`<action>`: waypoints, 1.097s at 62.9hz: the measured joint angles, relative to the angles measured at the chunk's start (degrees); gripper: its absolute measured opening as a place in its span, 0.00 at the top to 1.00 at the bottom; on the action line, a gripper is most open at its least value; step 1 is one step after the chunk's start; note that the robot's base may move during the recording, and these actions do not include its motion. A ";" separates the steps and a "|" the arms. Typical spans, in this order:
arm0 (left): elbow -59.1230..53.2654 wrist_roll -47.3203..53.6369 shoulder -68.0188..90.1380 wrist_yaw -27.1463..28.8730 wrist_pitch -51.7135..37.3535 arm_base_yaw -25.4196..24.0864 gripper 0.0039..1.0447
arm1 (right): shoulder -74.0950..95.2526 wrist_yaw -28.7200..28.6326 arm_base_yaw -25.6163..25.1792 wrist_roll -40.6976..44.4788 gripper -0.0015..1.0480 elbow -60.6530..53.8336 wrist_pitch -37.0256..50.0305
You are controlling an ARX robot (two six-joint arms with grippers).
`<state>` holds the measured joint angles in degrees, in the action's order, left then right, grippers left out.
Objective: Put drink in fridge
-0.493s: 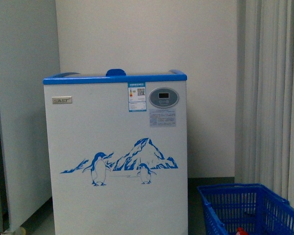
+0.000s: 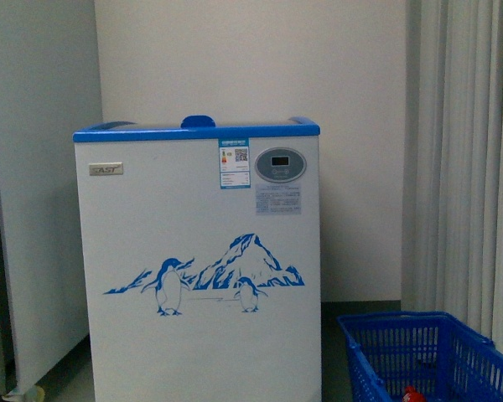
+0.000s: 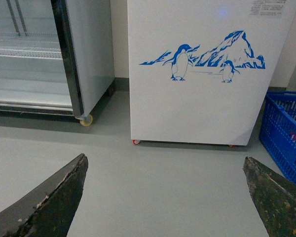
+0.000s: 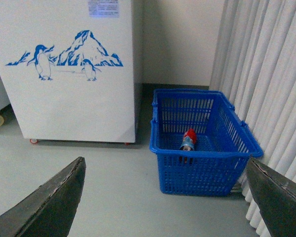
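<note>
Red-capped drink (image 4: 189,139) lies inside the blue crate (image 4: 207,170), at four o'clock from the fridge (image 2: 201,251). Left tool (image 3: 163,197) and right tool (image 4: 165,197) gape wide, empty. Pickup seems unstarted: next, the right tool should descend onto it.

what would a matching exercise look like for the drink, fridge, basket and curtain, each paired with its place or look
Things:
1 drink
2 fridge
3 basket
4 curtain

Place or look:
A hangs in pale folds beside the basket
B white, with blue penguins on its front
C inside the basket
D blue, standing to the right of the fridge

Pairs: 1-C, 2-B, 3-D, 4-A
</note>
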<state>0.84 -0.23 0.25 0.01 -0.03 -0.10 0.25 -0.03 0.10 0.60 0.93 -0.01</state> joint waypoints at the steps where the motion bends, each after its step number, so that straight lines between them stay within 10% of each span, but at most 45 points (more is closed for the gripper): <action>1: 0.00 0.00 0.00 0.00 0.00 0.00 0.08 | 0.00 0.00 0.00 0.00 0.07 0.00 0.00; 69: 0.00 0.00 0.00 0.00 0.00 0.00 0.08 | 0.00 0.00 0.00 0.00 0.07 0.00 0.00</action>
<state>0.84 -0.23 0.25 0.01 -0.03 -0.10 0.25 -0.03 0.10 0.60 0.93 -0.01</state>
